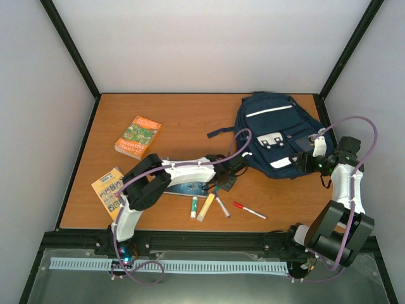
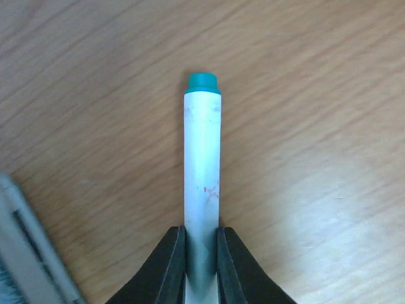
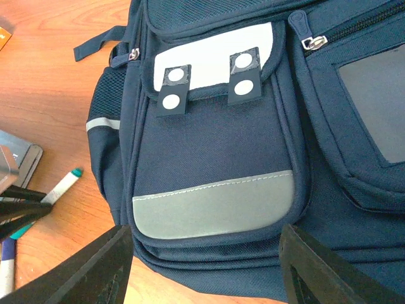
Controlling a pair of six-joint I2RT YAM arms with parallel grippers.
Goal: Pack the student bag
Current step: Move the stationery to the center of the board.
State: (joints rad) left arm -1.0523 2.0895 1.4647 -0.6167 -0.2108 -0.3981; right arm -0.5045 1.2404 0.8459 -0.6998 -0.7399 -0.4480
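Pinching a white marker (image 2: pixel 202 164) in the left end effector (image 2: pixel 202 237), fingers pressed to the barrel from both sides around its middle. Runs 6 to 12 o'clock in the wrist view, teal tail plug at 12. Cannot tell whether lifted clear of the table (image 2: pixel 316 126) or resting on it.

Find the bag (image 1: pixel 278 133) in the table's 2 o'clock corner, flat on its back, pockets up, top toward 12, base toward 6. Lies at about 2 o'clock from the pinched marker in the overhead view, near but not touching.

Holding the right end effector (image 3: pixel 205 234) spread wide at the bag's 5 o'clock edge, fingers either side of the front pocket (image 3: pixel 215 171) as seen from its wrist, gripping nothing. Cannot tell whether brushing the fabric.

Judged step: grasping the marker, to pack it in the bag. Packing it hinges on that 2 o'clock bearing and on getting the barrel end-on to an opening. No open mouth made out; zip pull (image 3: pixel 313 42) seemingly drawn shut. Puts the right arm far nearer the bag, though only the left carries anything. Probably needs the right to open a pocket first.

Left loose at 5 o'clock of the grip: a red pen (image 1: pixel 250 210); at 10 o'clock, a book (image 1: pixel 138 136).
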